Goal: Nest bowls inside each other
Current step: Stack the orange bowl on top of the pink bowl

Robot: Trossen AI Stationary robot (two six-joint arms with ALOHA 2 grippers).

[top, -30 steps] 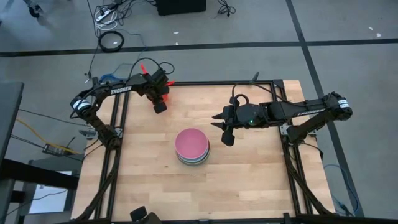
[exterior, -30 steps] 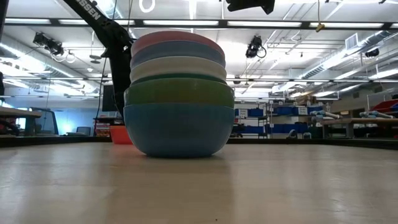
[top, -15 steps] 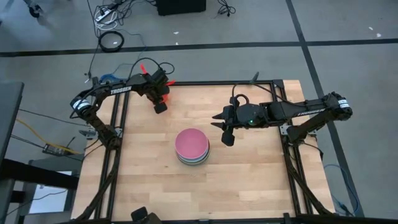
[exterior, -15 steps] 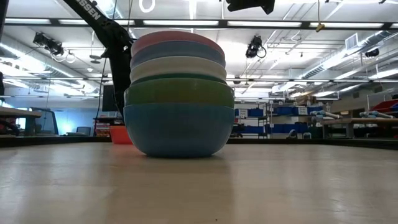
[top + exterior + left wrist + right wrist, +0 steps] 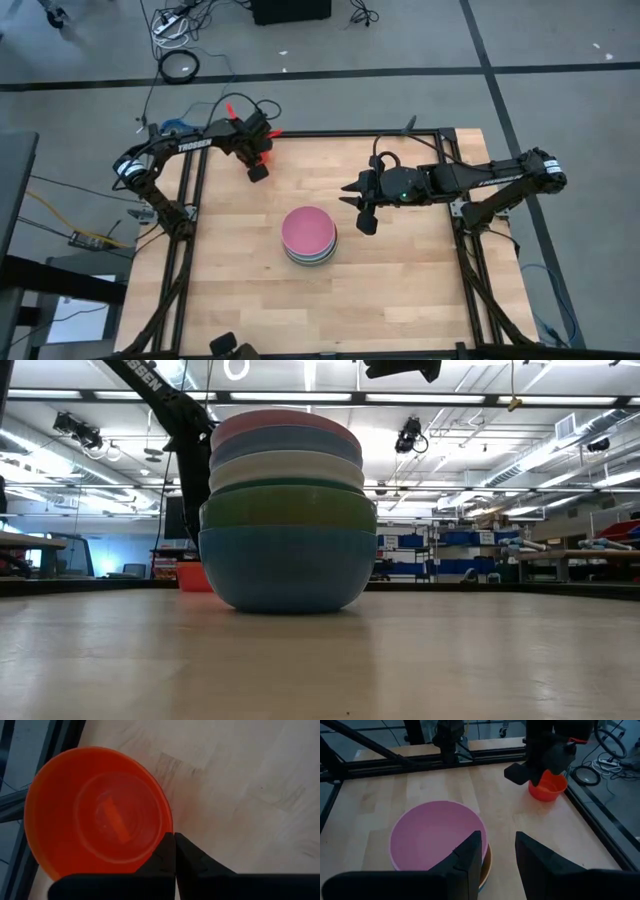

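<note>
The left claw [image 5: 174, 851] is clenched on the near rim of the red bowl [image 5: 97, 812], which sits at the upper left of the bench [image 5: 400, 270] in the high view, hard by the frame rail. The grip takes only a thin edge of plastic, with one finger inside the wall and one outside. My judgement is that this is the weak point: on lifting, the bowl may swing or tilt about that pinch, or slip out altogether and roll toward the bench's edge, which lies just beside it. A tilted bowl would also meet the stack crooked and sit cocked on top instead of dropping in.

The red bowl holds nothing; its inside shows bare, with only a raised ring and a moulded mark at the bottom.

The stack of bowls [image 5: 309, 236] stands at the middle of the high view, well apart from the red one. The pink bowl [image 5: 437, 835] is uppermost and open, nothing in it. In the low view the blue bowl [image 5: 285, 568] carries the green one [image 5: 288, 507], then white [image 5: 286, 468], and more above.

The right claw [image 5: 495, 854] hangs released just right of the stack, holding nothing, near enough to be struck if the left arm carries its bowl across.
</note>
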